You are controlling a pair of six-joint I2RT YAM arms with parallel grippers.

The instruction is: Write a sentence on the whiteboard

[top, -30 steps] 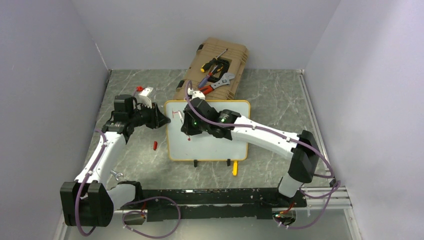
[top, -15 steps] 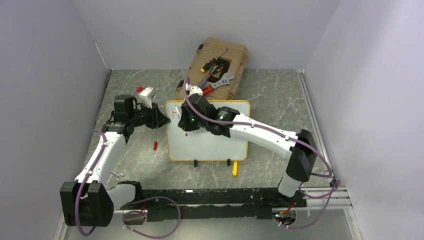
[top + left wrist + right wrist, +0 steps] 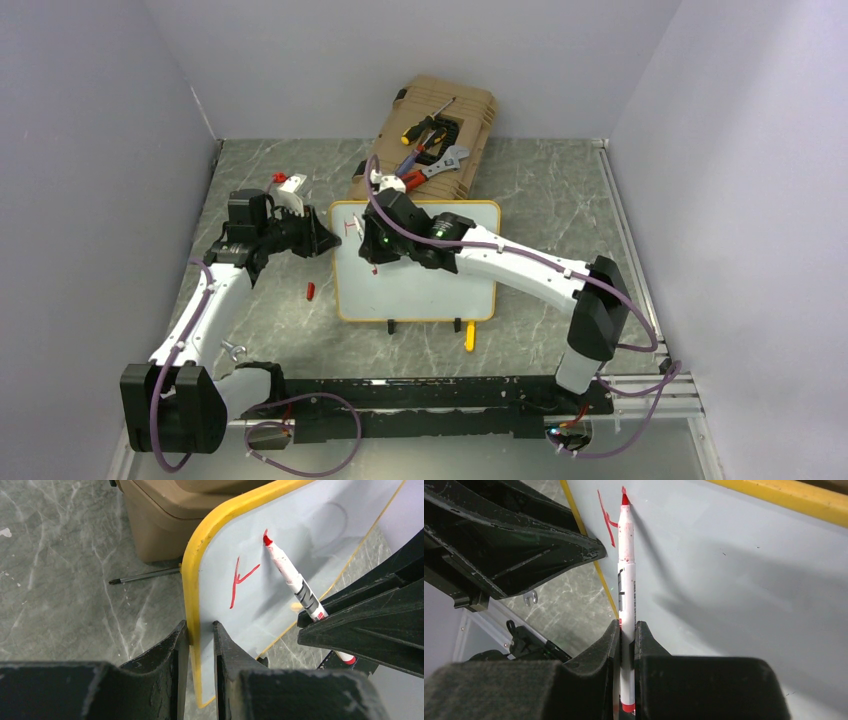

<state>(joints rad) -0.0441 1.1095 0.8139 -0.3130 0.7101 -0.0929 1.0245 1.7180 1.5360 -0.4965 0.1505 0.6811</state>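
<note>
The whiteboard with its yellow frame lies in the middle of the table. My left gripper is shut on its left edge; in the left wrist view the fingers pinch the yellow frame. My right gripper is shut on a white marker with a red tip. The tip touches the board near its far left corner. Only a few red strokes of the sentence show, beside the tip. The marker also shows in the left wrist view. My right gripper's fingers clamp its barrel.
A tan tool case with screwdrivers, a wrench and pliers on it stands just behind the board. A red cap lies left of the board, a yellow piece at its near edge.
My right gripper has moved the marker a little toward the board's far edge. The left arm and the board have not moved.
</note>
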